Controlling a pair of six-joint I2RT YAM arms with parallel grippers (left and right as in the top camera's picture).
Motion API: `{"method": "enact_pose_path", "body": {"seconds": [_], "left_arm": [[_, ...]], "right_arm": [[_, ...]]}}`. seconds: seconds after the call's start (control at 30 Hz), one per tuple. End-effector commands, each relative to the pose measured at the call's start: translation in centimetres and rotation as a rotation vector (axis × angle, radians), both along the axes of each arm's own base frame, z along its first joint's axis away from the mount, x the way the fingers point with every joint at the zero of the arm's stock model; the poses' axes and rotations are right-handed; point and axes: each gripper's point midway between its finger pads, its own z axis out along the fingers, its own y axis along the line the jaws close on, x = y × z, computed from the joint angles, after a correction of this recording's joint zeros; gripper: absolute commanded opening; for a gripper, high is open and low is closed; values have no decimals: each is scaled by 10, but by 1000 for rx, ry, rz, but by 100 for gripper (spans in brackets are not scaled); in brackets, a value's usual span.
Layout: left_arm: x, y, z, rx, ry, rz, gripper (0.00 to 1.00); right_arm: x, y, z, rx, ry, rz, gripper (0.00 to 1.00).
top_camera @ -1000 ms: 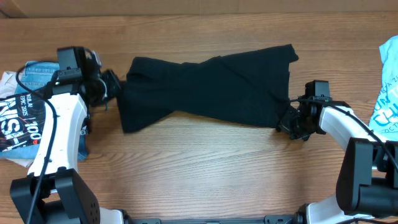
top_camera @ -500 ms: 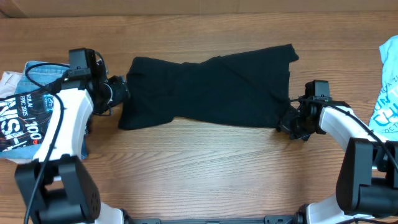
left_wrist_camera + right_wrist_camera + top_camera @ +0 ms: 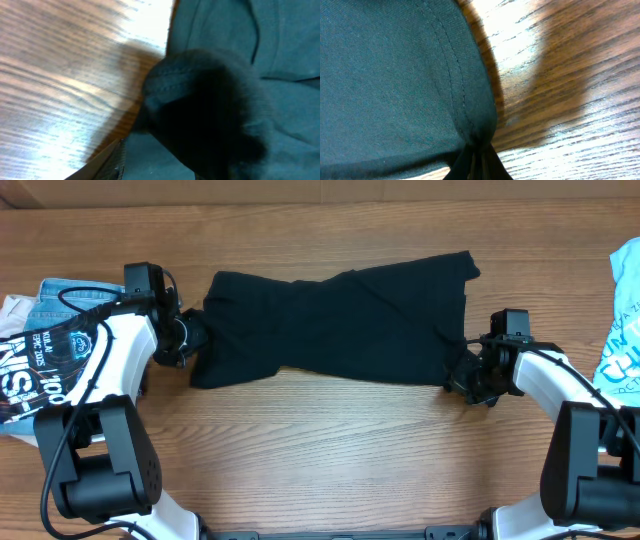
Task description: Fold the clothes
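The clothes (image 3: 340, 320), a plain black garment, lie spread across the middle of the wooden table. My left gripper (image 3: 192, 337) is at their left edge. In the left wrist view one finger (image 3: 116, 161) stands well off to the left, with flat black fabric beside it and a bunched fold (image 3: 210, 105) above; the other finger is hidden. My right gripper (image 3: 463, 375) is shut on the garment's lower right corner, and the right wrist view shows the hemmed cloth (image 3: 385, 75) pinched into the closed jaws of the gripper (image 3: 480, 159).
A black shirt with white lettering (image 3: 30, 375) and a light-blue item (image 3: 70, 292) lie at the left edge beside my left arm. A light-blue printed shirt (image 3: 622, 330) lies at the right edge. Bare wood (image 3: 330, 450) runs along the table's front.
My left gripper has moved down and slightly toward the front, onto the garment's left edge, and that edge has shifted a little. The right gripper has not moved.
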Motion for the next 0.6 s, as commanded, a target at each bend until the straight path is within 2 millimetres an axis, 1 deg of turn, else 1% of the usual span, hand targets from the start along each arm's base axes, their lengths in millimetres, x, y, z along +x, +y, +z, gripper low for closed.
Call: {"method": "enact_pose_path", "body": {"seconds": [0.0, 0.1, 0.33, 0.4, 0.47, 0.53, 0.57], "left_arm": [[10, -12, 8, -46, -45, -44, 47], [17, -19, 16, -84, -87, -60, 47], [24, -20, 26, -85, -136, -71, 47], [25, -20, 28, -86, -143, -72, 45], [26, -25, 31, -111, -155, -82, 41], [28, -31, 36, -146, -174, -97, 39], [30, -31, 38, -145, -187, -99, 38]], "right_arm": [[-17, -16, -20, -93, 78, -15, 4], [-17, -16, -20, -94, 77, -15, 4], [-15, -16, -20, -94, 68, -15, 4], [-15, -16, -20, -95, 67, -15, 4], [-15, -16, -20, -95, 67, -15, 4], [-15, -16, -20, -95, 67, -15, 4], [-15, -16, -20, -95, 67, -15, 4]]}}
